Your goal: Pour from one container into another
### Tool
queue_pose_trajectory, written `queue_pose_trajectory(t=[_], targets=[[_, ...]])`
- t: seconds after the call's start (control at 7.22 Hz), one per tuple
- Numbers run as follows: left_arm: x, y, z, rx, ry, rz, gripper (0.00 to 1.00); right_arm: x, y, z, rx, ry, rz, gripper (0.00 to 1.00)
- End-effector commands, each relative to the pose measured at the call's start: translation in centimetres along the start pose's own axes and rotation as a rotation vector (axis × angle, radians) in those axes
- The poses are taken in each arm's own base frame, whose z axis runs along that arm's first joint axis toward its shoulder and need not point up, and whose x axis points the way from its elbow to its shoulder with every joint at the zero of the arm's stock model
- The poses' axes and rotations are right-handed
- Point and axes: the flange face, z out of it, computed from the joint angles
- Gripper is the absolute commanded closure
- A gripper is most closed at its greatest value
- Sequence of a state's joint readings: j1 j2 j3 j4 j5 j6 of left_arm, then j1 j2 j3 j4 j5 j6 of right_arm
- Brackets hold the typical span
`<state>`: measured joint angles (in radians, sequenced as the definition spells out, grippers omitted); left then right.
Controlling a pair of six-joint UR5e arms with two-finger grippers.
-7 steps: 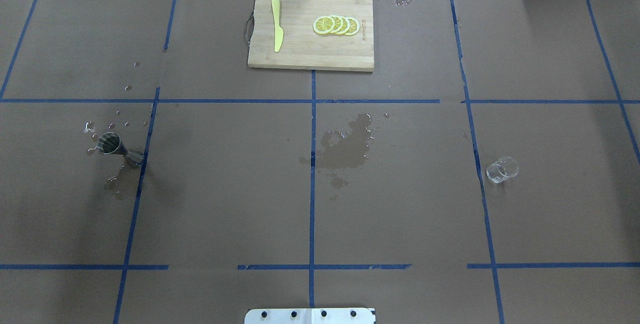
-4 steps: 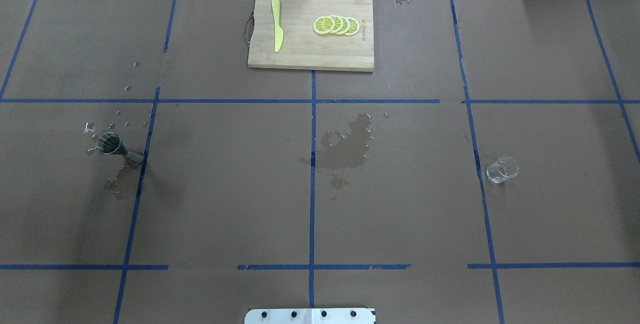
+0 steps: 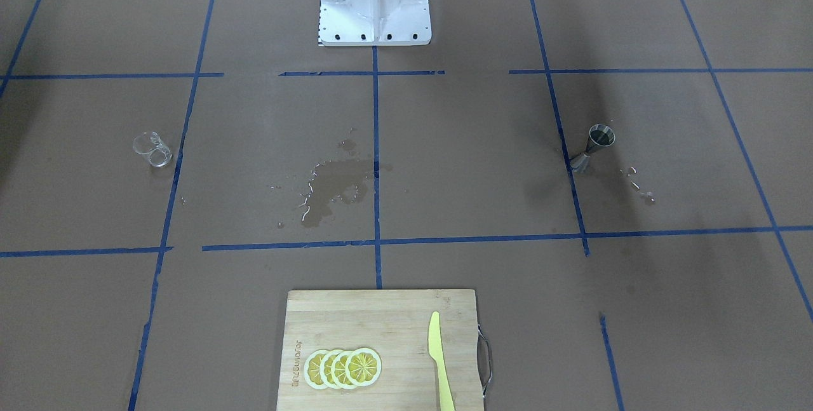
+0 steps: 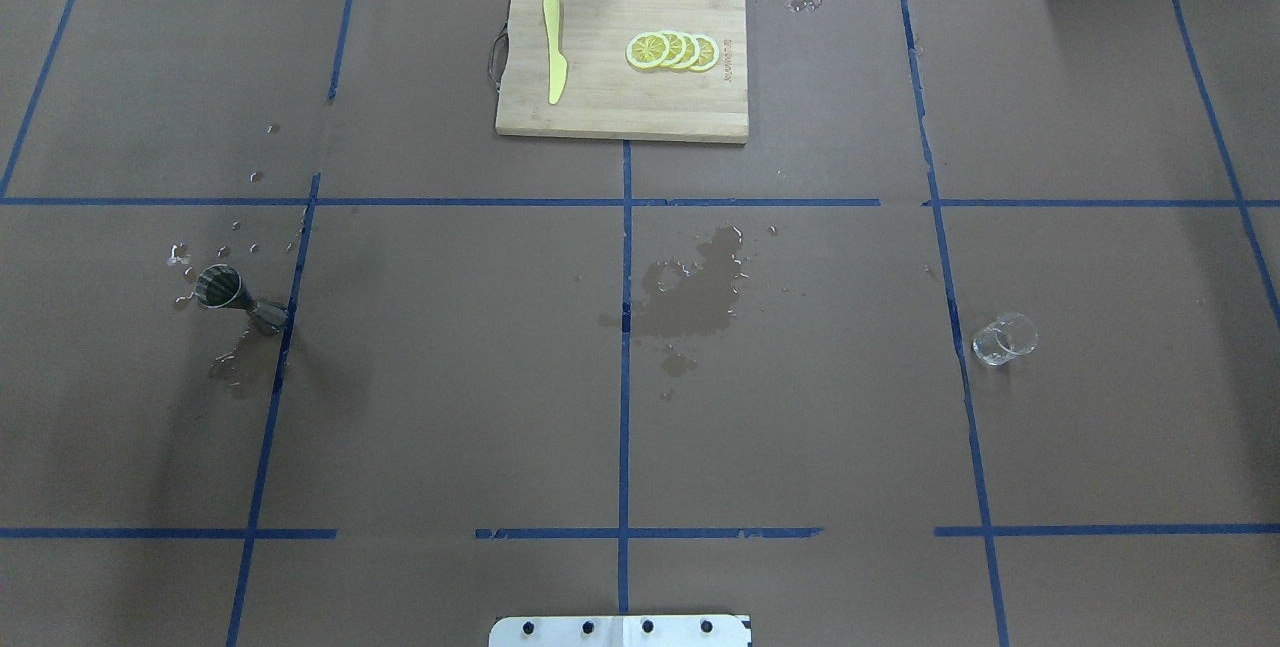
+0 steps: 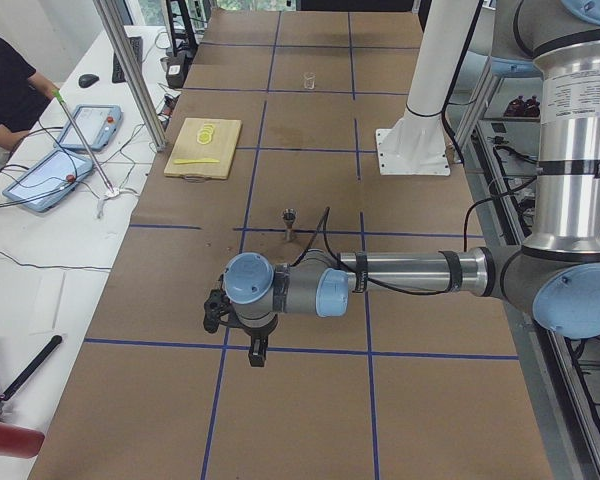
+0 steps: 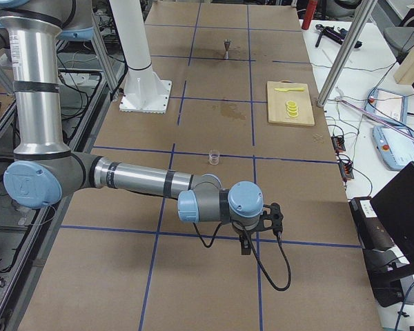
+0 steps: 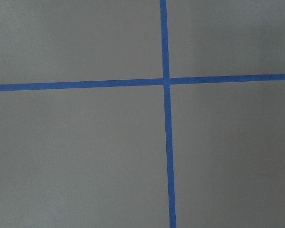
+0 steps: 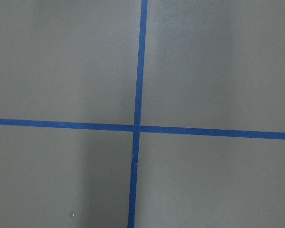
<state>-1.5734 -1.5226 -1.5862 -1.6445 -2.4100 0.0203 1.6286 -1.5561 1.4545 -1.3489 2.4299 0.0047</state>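
A small metal jigger point(image 4: 225, 292) stands on the brown table cover at the left of the overhead view, with water drops around it; it also shows in the front view point(image 3: 594, 144). A clear glass cup point(image 4: 1004, 339) stands at the right, seen from the front too point(image 3: 152, 148). Neither gripper appears in the overhead or front views. The left gripper point(image 5: 257, 352) hangs over the table's near end in the left side view, far from the jigger point(image 5: 290, 222). The right gripper point(image 6: 243, 245) hangs beyond the cup point(image 6: 214, 158). I cannot tell whether either is open or shut.
A wooden cutting board point(image 4: 620, 107) with lemon slices point(image 4: 672, 50) and a yellow knife point(image 4: 553, 49) lies at the far middle. A wet patch point(image 4: 695, 292) darkens the centre. The robot's base point(image 3: 375, 1) stands at the near edge. A person sits by tablets point(image 5: 10, 90).
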Motion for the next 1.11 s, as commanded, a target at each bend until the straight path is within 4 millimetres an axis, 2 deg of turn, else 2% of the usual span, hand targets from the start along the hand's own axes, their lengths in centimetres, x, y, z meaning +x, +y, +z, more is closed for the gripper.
queue_pose_trajectory(t=[0.0, 0.28, 0.97], targets=[[0.1, -0.1, -0.1, 0.003, 0.0, 0.004, 0.0, 0.1, 0.1, 0.1, 0.01, 0.0, -0.01, 0.0], [0.5, -0.2, -0.4, 0.01, 0.0, 0.011, 0.0, -0.3, 0.0, 0.4, 0.006, 0.002, -0.022, 0.0], [1.0, -0.7, -0.9, 0.019, 0.0, 0.022, 0.0, -1.5, -1.7, 0.1, 0.015, 0.007, -0.05, 0.0]])
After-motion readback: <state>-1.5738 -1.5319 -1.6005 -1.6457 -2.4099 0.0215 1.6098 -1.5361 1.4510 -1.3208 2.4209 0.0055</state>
